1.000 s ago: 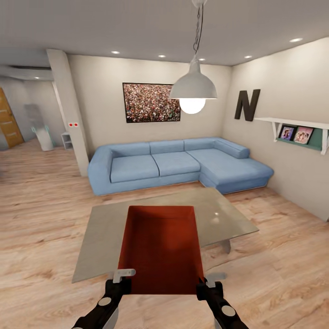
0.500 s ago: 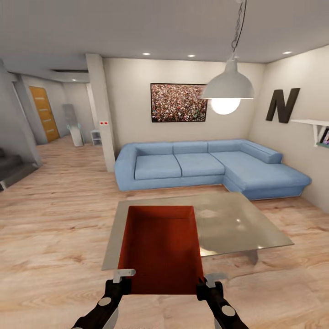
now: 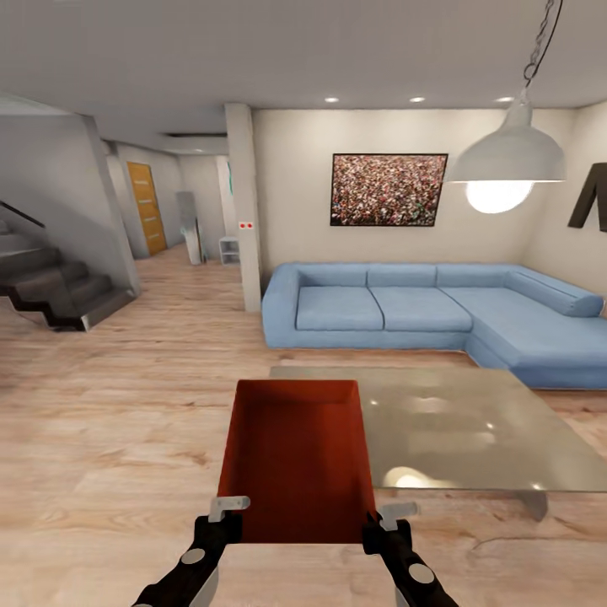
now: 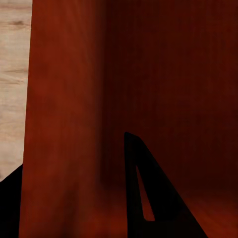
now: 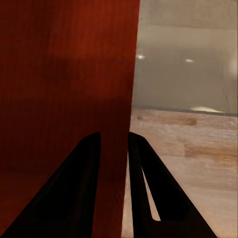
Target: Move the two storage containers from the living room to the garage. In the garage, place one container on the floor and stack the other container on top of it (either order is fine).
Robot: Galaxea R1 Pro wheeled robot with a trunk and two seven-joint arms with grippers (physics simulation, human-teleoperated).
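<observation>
I hold one orange-red open-topped storage container [image 3: 295, 455] in front of me, low in the head view, over the living room's light wood plank floor [image 3: 110, 421]. My left gripper [image 3: 228, 512] is shut on the container's near left wall, and the left wrist view shows that wall [image 4: 64, 124] between the dark fingers [image 4: 144, 198]. My right gripper [image 3: 381, 516] is shut on the near right wall. In the right wrist view the wall [image 5: 69, 74] runs between the two fingers [image 5: 148, 188].
A low grey glass-topped coffee table [image 3: 472, 421] stands just right of the container, with a blue corner sofa [image 3: 405, 308] behind it. A white pillar [image 3: 244, 202], dark stairs [image 3: 51, 287] and a hallway with an orange-brown door [image 3: 145, 206] lie to the left. A pendant lamp [image 3: 506, 156] hangs at upper right.
The whole view has swung left: sofa, table and lamp shifted right, and the stairs and hallway came into sight. The container and both grippers keep their place in the picture.
</observation>
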